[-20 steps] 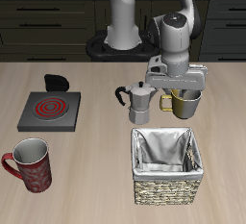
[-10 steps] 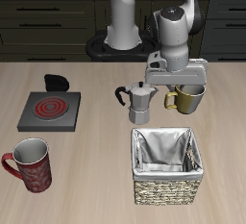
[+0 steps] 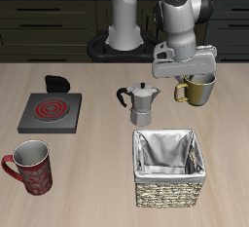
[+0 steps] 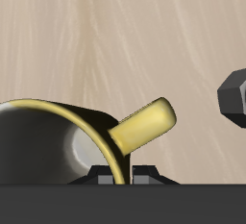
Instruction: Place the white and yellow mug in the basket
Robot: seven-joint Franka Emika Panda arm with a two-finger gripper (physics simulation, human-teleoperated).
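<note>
End effector [image 3: 197, 77] clamps the white and yellow mug [image 3: 200, 92] by its rim.

Even, soft simulator light — faint shadows, sharp, no glare

The wooden table [image 3: 97, 172] bears basket [image 3: 170, 168], moka pot [image 3: 143, 103], red mug [image 3: 31, 166], and burner [image 3: 49, 112].

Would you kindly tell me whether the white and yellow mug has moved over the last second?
Yes. The white and yellow mug has risen, held in the gripper, higher against the moka pot beside it.
</note>
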